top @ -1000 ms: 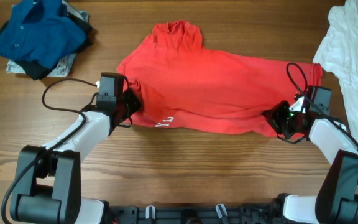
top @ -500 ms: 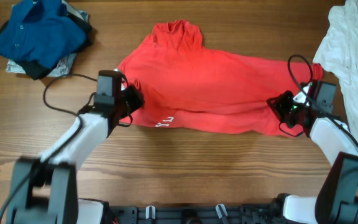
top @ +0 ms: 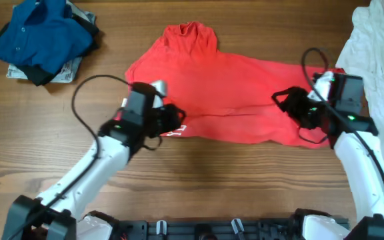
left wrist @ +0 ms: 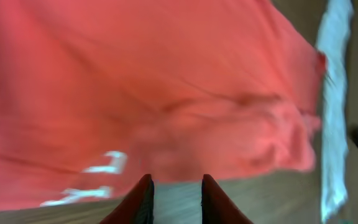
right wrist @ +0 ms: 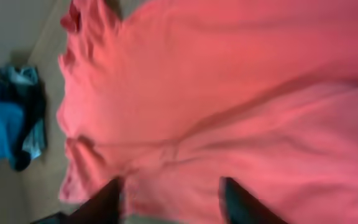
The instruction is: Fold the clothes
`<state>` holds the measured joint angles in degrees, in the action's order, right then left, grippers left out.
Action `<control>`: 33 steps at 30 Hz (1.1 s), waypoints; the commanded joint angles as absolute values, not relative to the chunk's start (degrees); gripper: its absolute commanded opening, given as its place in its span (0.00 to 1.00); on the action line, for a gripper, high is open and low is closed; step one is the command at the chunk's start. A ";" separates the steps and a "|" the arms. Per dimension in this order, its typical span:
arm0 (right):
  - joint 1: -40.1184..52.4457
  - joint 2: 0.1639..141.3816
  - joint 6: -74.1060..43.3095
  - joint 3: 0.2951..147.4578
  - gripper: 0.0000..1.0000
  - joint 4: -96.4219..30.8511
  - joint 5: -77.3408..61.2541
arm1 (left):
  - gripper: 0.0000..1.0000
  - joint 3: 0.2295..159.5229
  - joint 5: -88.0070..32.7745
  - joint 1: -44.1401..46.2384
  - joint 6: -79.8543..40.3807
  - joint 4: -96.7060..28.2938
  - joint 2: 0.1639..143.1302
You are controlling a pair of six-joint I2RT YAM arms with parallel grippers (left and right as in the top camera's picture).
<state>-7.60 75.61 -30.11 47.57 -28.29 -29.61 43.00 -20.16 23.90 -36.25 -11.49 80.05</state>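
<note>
Left gripper (left wrist: 173,186) – jaws narrowly parted, nothing between, bare table (top: 199,173) showing in gap; hovers at near-left edge of red T-shirt (top: 232,87). Right gripper (right wrist: 176,190) – jaws wide, empty, over shirt's near-right end. Shirt spread crosswise at table centre, near edge apparently doubled over; arms at opposite ends, likely so fold runs even. Blue collared shirt (top: 39,33) far left, white garment (top: 372,53) far right – probably queued. White lettering (left wrist: 95,180) at hem, partly tucked, unreadable. Small white label at shirt's left edge.
</note>
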 commanded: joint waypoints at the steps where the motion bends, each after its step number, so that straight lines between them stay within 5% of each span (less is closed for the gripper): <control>1: -1.45 78.39 -32.80 48.21 0.38 -28.01 -29.15 | 0.12 43.09 -13.34 32.12 -43.16 -7.84 83.44; 3: 1.67 80.07 -34.81 48.21 0.38 -27.75 -26.87 | 0.04 43.11 -13.45 33.82 -44.27 -4.32 87.68; 33: 3.42 81.17 -34.83 48.10 0.36 -31.11 -26.74 | 0.07 47.27 4.78 33.85 -45.45 9.06 105.71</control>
